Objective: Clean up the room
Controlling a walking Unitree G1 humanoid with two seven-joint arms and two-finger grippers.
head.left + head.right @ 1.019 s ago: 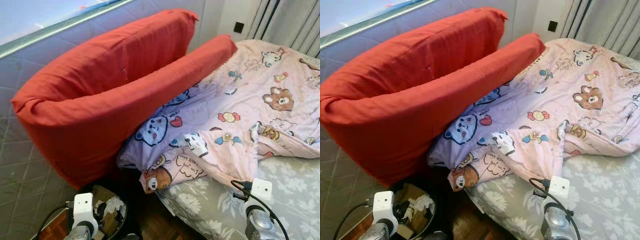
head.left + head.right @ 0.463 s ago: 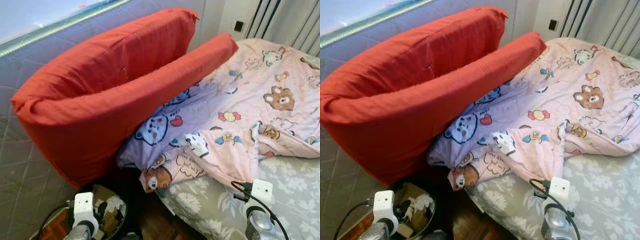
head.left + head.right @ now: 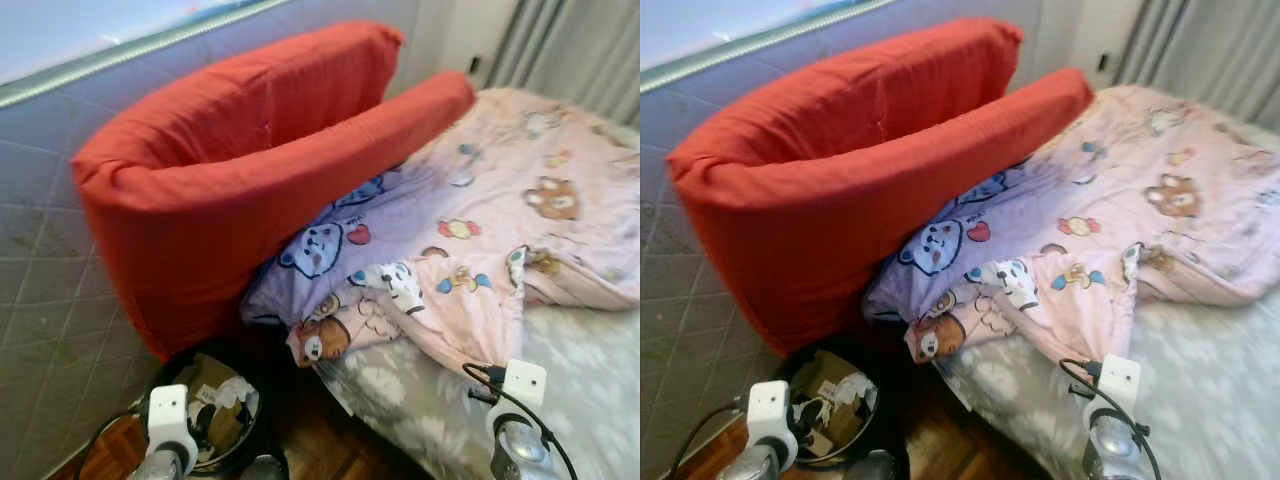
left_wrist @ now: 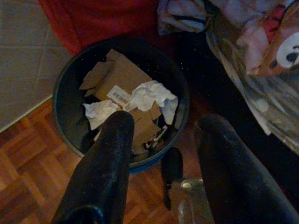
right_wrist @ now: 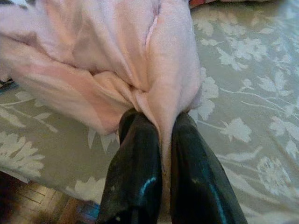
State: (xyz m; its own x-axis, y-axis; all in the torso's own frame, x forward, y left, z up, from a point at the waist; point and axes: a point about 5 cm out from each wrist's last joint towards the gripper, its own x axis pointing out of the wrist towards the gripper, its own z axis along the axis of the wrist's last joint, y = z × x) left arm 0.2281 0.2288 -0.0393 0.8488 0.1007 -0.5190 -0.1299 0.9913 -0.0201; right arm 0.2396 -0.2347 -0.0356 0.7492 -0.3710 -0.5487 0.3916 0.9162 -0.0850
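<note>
A pink blanket (image 3: 480, 230) printed with bears and sweets lies rumpled over the bed. In the right wrist view my right gripper (image 5: 158, 119) is shut on a bunched fold of this blanket (image 5: 140, 60) at the bed's near edge. My left gripper (image 4: 163, 123) hangs open above a dark round waste bin (image 4: 65, 100) on the floor beside the bed. The bin holds torn cardboard (image 4: 124, 77) and crumpled white paper (image 4: 152, 95). Nothing is between the left fingers (image 4: 110, 154).
One folded red cushion leans against the tiled wall (image 3: 40, 300) at the bed's head. The blanket's edge hangs over the grey floral sheet (image 3: 420, 420). Wood parquet (image 4: 28, 163) surrounds the bin. Curtains (image 3: 570, 40) hang at the far right.
The head view has shifted and blurred, so the cushion and bin now sit further right in frame. Both wrists stay at the same place low in the picture.
</note>
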